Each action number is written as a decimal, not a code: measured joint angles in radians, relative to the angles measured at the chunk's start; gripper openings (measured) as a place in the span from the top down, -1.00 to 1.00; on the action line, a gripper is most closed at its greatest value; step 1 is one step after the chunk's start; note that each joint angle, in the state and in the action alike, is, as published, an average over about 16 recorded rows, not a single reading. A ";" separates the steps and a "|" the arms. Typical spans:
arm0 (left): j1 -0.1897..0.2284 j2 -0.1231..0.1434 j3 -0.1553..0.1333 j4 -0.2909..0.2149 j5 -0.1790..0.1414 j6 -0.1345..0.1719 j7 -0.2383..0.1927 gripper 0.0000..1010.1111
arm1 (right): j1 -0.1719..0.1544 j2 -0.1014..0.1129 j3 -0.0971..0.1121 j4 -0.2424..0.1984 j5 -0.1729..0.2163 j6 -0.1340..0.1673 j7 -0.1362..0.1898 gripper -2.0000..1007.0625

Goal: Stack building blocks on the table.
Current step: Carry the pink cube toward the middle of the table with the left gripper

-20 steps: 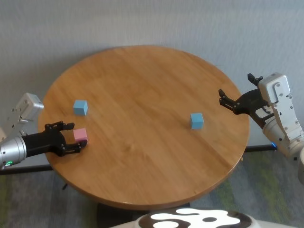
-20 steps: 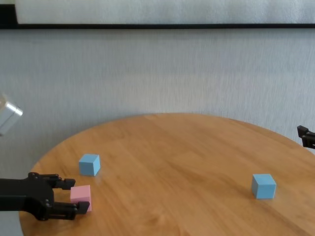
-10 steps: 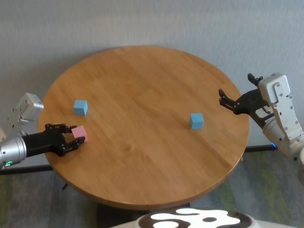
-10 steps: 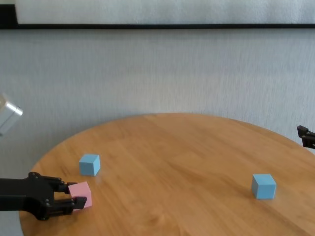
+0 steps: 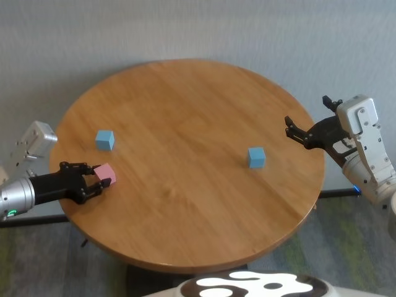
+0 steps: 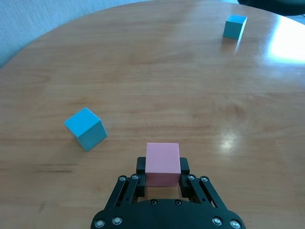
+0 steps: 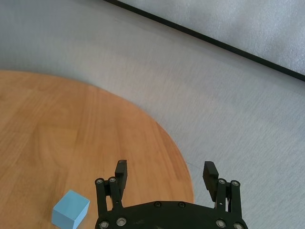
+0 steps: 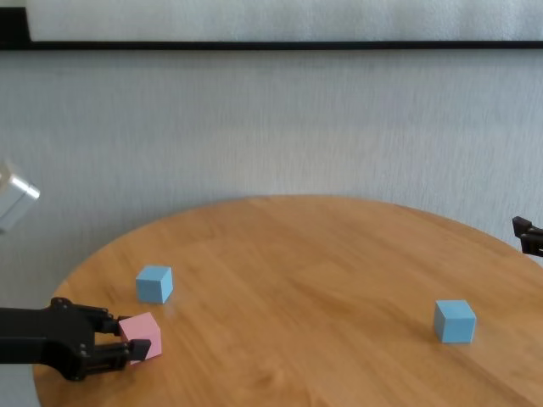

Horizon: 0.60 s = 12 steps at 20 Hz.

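Observation:
My left gripper (image 5: 94,180) is shut on the pink block (image 5: 105,173), holding it on the round wooden table (image 5: 192,130) at its left edge; the block also shows in the left wrist view (image 6: 162,163) and the chest view (image 8: 141,333). One light blue block (image 5: 104,140) rests on the table a little beyond it, seen too in the left wrist view (image 6: 86,128). The second light blue block (image 5: 256,157) rests at the right, also in the right wrist view (image 7: 70,209). My right gripper (image 5: 296,132) is open and empty, hovering at the table's right edge.
A grey carpeted floor surrounds the table. A light wall with a dark strip (image 8: 271,44) stands behind it.
My left gripper closed on the pink block, tilting it. The right arm and both blue blocks have not moved.

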 joint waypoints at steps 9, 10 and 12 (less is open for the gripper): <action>0.006 0.017 0.008 -0.081 -0.013 0.031 -0.025 0.19 | 0.000 0.000 0.000 0.000 0.000 0.000 0.000 -1.00; 0.005 0.018 0.010 -0.091 -0.015 0.035 -0.030 0.19 | 0.000 0.000 0.000 0.000 0.000 0.000 0.000 -1.00; 0.001 0.018 0.017 -0.107 -0.018 0.042 -0.039 0.19 | 0.000 0.000 0.000 0.000 0.000 0.000 0.000 -1.00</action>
